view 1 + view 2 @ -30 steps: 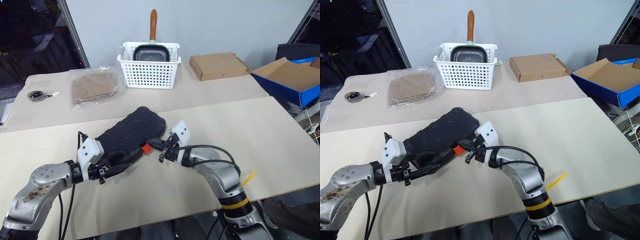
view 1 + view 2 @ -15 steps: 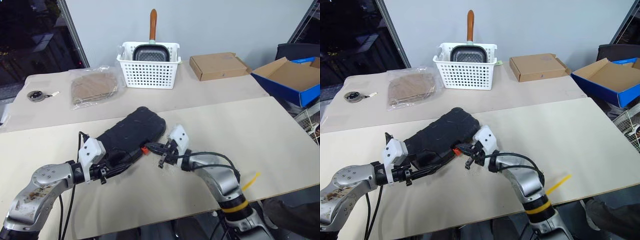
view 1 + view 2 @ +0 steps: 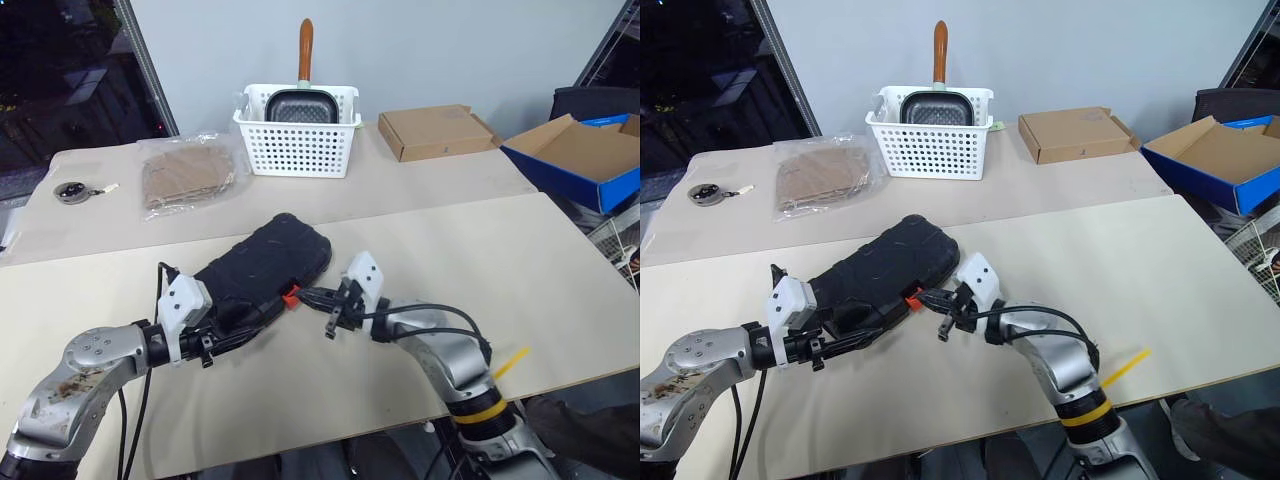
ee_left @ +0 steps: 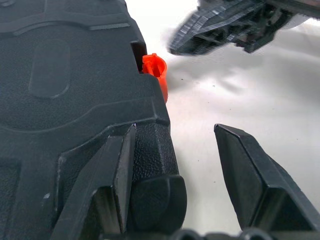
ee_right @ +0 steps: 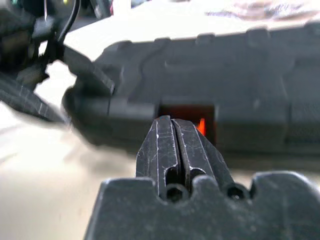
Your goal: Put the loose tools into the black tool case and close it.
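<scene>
The right gripper (image 5: 172, 131) has its two fingers pressed flat together, tips aimed at the small orange-red latch (image 5: 200, 125) on the front edge of the black tool case (image 3: 265, 262). The left gripper (image 4: 172, 137) stands spread, one finger lying on a moulded corner of the case shell and the other over bare tabletop.

The case lies shut in the centre-left of the head views, on the pale table (image 3: 560, 270).

Half a second ago the right fingertips sat right at the latch; now they stand just beside it, a sliver of table showing between, and the wrist has rolled a little. The latch looks much as it did, so I judge it is still being pressed home and may need another push before the closing is secure.

The left wrist view shows the latch sticking out past the case edge, which the head views leave too small to read. The head views alone take in the white perforated basket (image 3: 298, 140) with a pan (image 3: 300, 104) in it at the top centre.
</scene>
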Action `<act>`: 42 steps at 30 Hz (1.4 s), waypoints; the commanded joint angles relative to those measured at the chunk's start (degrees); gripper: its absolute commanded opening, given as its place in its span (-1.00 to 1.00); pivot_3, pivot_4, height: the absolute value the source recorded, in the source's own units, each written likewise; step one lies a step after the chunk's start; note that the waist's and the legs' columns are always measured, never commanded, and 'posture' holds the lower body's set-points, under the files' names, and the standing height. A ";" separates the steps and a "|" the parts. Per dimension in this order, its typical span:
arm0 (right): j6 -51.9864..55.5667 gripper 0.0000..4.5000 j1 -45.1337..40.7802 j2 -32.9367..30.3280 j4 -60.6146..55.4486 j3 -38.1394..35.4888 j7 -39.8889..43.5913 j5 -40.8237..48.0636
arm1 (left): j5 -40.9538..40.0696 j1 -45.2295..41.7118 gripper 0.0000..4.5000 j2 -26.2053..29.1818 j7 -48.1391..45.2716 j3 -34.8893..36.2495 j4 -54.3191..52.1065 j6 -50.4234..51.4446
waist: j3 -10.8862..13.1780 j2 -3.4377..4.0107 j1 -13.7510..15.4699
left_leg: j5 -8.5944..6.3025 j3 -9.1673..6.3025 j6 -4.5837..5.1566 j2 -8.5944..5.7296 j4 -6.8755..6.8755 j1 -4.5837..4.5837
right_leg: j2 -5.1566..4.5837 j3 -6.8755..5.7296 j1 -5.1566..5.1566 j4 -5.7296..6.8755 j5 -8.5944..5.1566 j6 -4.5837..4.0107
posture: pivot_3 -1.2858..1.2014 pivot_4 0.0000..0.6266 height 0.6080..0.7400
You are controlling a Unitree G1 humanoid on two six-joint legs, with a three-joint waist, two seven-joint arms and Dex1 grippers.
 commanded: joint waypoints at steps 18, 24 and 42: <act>-9.27 -0.96 0.36 6.82 10.18 1.04 -4.85 -6.01 | 0.23 1.40 0.18 0.02 0.97 -0.93 -0.21 1.88 | -0.03 0.03 -0.20 | 0.01 0.01 -0.01 0.02 0.00 0.11 | 0.03 0.01 0.04 0.13 0.00 0.00 | 0.03 -0.52 1.00; -8.29 -0.96 1.73 5.80 2.10 -3.33 -3.17 -0.91 | -0.02 1.17 0.18 0.17 1.17 -0.90 -0.20 2.11 | -0.03 0.04 -0.06 | 0.02 -0.02 -0.03 0.01 0.00 0.05 | 0.02 0.01 -0.02 0.15 0.00 -0.01 | 0.03 -0.52 1.00; 4.11 -0.96 1.03 -2.60 0.87 3.15 -3.17 -5.10 | 1.85 -1.54 0.18 0.35 1.54 -3.88 1.42 2.68 | -0.03 0.04 0.11 | 0.09 -0.02 -0.13 -0.05 0.00 0.06 | -0.01 0.03 0.04 0.08 0.01 0.02 | 0.03 -0.52 1.00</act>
